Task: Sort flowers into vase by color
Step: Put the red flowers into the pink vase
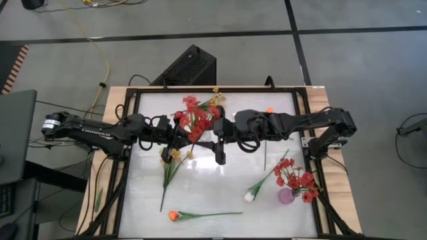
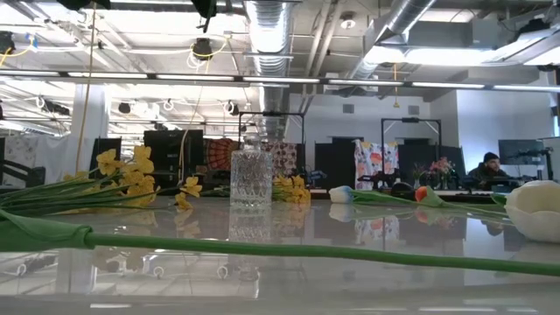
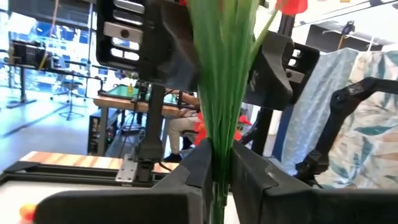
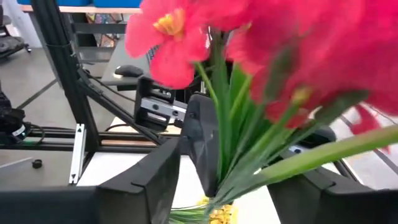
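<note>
Meeting mid-table, left tool (image 3: 221,177) pinches red spray (image 1: 195,119) stems upright

The bench (image 2: 289,271) has a glossy white top that mirrors the flowers, edged with pale wood at the picture's sides. The vase (image 2: 251,179) looks like cut glass, faceted and clear. The left gripper (image 3: 221,171) fingers are matt black plastic.
</note>
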Available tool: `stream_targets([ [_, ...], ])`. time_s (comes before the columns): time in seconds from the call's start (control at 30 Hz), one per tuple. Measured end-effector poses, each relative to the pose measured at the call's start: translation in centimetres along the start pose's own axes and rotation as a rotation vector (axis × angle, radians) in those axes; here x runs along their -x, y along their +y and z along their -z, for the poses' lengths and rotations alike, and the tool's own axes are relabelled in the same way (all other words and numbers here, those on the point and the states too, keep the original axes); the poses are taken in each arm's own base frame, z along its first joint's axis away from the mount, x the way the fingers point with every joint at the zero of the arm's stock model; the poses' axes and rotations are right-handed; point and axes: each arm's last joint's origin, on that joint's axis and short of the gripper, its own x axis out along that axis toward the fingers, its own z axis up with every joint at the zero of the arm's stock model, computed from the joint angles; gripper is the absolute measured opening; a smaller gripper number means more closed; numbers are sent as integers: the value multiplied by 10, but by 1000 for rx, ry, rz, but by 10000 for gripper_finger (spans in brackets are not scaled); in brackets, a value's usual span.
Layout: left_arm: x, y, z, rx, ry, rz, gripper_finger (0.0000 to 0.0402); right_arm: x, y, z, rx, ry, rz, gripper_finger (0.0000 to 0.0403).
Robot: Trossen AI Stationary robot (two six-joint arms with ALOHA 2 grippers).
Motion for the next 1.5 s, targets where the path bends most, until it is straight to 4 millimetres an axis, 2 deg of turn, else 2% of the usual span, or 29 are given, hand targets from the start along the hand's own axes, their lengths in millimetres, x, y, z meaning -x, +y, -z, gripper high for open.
stream_targets([
  [0.1, 0, 0, 0, -21, 0, 1, 62, 0, -1, 1, -9, 6, 18, 179],
  [0.23, 0, -1, 1, -28, 12, 12, 92, 0, 0, 4, -4, 38, 18, 89],
  [0.33, 1, -1, 3, -44, 45, 33, 115, 8, 4, 4, 0, 77, 4, 27],
  [0.47, 9, -3, 2, -52, 105, 30, 142, 41, 11, -9, -3, 88, -28, 29],
  [0.57, 17, -3, 2, -44, 178, -7, 156, 82, 18, -20, -20, 102, -4, 43],
  [0.67, 27, -2, 2, -40, 244, -70, 161, 130, 23, -26, -30, 140, 52, 40],
  [0.8, 34, 0, 6, -44, 310, -158, 162, 195, 26, -25, -113, 176, 96, 27],
  [0.97, 31, 2, 8, -54, 304, -206, 162, 248, 26, -14, -173, 194, 175, 32],
  [1.07, 29, 3, 10, -60, 310, -206, 162, 268, 20, -4, -207, 223, 215, 33],
  [1.17, 27, 4, 13, -52, 323, -209, 162, 279, 15, 7, -267, 307, 227, 29],
  [1.3, 27, 4, 14, -39, 330, -213, 162, 285, 13, 18, -360, 438, 232, 29],
  [1.5, 27, 4, 14, -31, 327, -214, 162, 283, 26, 23, -444, 579, 131, 29],
])
